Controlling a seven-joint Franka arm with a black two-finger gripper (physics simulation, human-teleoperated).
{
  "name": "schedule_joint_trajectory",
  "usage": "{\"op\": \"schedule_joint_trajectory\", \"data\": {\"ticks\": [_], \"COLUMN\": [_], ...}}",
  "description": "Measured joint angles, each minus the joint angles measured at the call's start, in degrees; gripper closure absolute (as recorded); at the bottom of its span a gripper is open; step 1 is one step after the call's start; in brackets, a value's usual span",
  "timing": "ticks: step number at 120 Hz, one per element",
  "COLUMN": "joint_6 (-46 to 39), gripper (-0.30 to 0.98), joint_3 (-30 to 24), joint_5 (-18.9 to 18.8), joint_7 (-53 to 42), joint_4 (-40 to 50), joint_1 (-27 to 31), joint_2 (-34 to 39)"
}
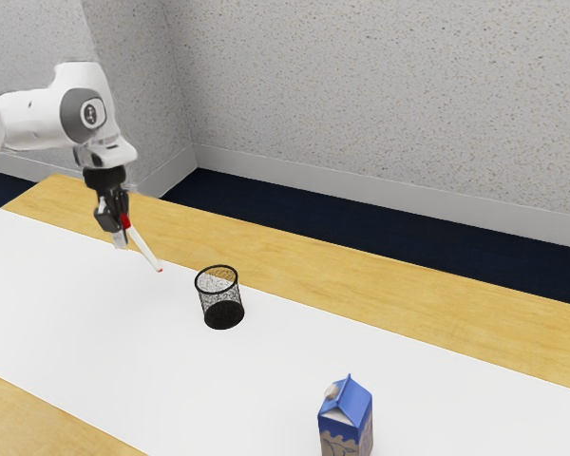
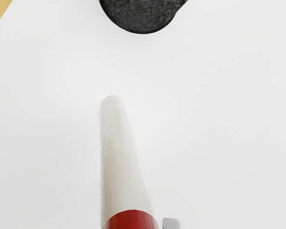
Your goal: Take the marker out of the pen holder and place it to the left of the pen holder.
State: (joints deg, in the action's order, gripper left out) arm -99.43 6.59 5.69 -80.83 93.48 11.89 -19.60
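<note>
the pincer [image 1: 121,231] was closed around the marker [image 1: 144,247], gripping it by its red end, while the white barrel slanted down and away from the pincer toward the pen holder [image 1: 219,299]. the marker was out of the holder, on the exterior view's left of it and apart from it; whether its lower tip touched the white surface [image 1: 95,323] i could not tell. the pen holder, a round black mesh cup, stood upright on that white surface, which covered a broad band of the wooden worktop [image 1: 437,302]. in the wrist view the red part lay nearest the hand, and the pale barrel pointed out toward the dark cup. a blue milk carton [image 1: 346,418] stood upright on the exterior view's right of the holder, well apart from it. the white arm [image 1: 40,119] came in from the exterior view's left, and the pincer pointed downward.
</note>
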Motion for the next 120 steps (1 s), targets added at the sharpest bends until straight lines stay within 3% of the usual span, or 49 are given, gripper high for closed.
{"op": "schedule_joint_trajectory", "data": {"ticks": [19,45,52,70,84,120], "joint_6": [1.6,2.5,2.7,3.3,3.6,3.9], "gripper": [0.75,0.75,0.74,0.41,0.24,0.06], "joint_3": [0.1,0.2,0.2,0.3,0.3,0.3], "joint_5": [10.3,16.0,16.9,17.6,17.7,16.9], "joint_7": [-4.2,-10.0,-11.3,-14.2,-15.9,-18.9], "joint_4": [0.1,0.0,0.0,0.1,0.0,-0.7], "joint_1": [3.8,6.3,6.5,6.6,6.5,6.1], "joint_2": [-3.7,-7.0,-7.3,-7.5,-7.4,-7.1]}}
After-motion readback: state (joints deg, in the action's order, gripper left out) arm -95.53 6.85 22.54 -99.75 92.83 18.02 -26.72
